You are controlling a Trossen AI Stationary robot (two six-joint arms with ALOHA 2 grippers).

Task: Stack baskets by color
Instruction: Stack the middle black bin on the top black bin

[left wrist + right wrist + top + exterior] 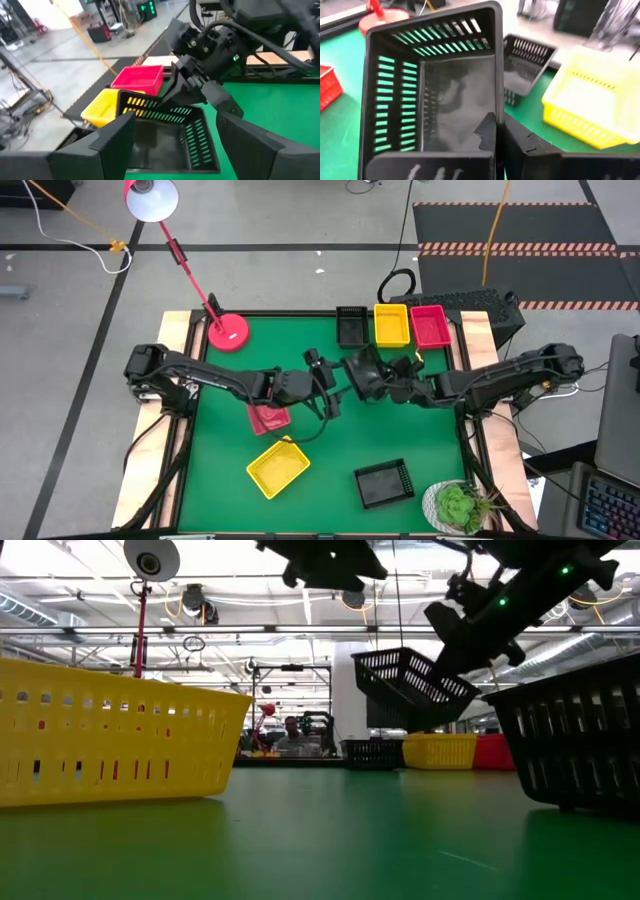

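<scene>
Gripping a black basket [362,372] by its rim, the right hand [496,131] holds it tilted above the tabletop [330,480]. Its open side faces mostly upward. The left hand [330,385] is wide, holding nothing.

Open green table [330,450] mid-front; lamp base [228,332] and plant [458,505] at opposite corners.

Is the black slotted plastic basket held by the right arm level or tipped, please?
Tipped. The black slotted plastic basket hangs above the green table, slanted, pinched at its rim by the right gripper.
</scene>
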